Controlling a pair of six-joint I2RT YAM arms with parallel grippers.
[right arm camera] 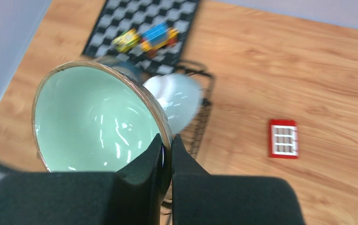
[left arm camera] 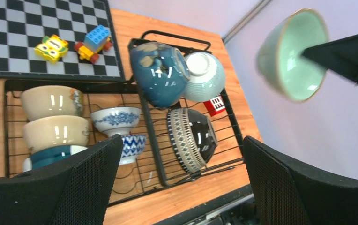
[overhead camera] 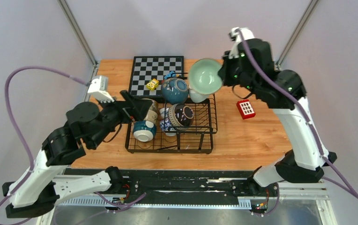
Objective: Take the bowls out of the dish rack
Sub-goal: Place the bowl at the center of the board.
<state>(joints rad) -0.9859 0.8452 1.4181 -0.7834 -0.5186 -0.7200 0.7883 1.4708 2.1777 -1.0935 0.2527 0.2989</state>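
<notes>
My right gripper (overhead camera: 222, 75) is shut on the rim of a pale mint green bowl (overhead camera: 205, 76), held tilted in the air above the back right corner of the black wire dish rack (overhead camera: 167, 151). The right wrist view shows the fingers pinching the rim (right arm camera: 167, 140). The rack holds a teal blue bowl (overhead camera: 175, 90), a pale ribbed bowl (left arm camera: 205, 77), a dark patterned bowl (overhead camera: 182, 116), blue-and-white bowls (left arm camera: 116, 119), stacked beige bowls (left arm camera: 50, 101) and a blue-banded bowl (overhead camera: 144, 130). My left gripper (overhead camera: 139, 107) is open and empty over the rack's left side.
A chessboard (overhead camera: 157, 70) lies behind the rack with a yellow toy block (overhead camera: 152, 84) and a blue one (left arm camera: 95, 37) on it. A red block (overhead camera: 246, 108) lies on the wooden table right of the rack. Frame posts stand at the back corners.
</notes>
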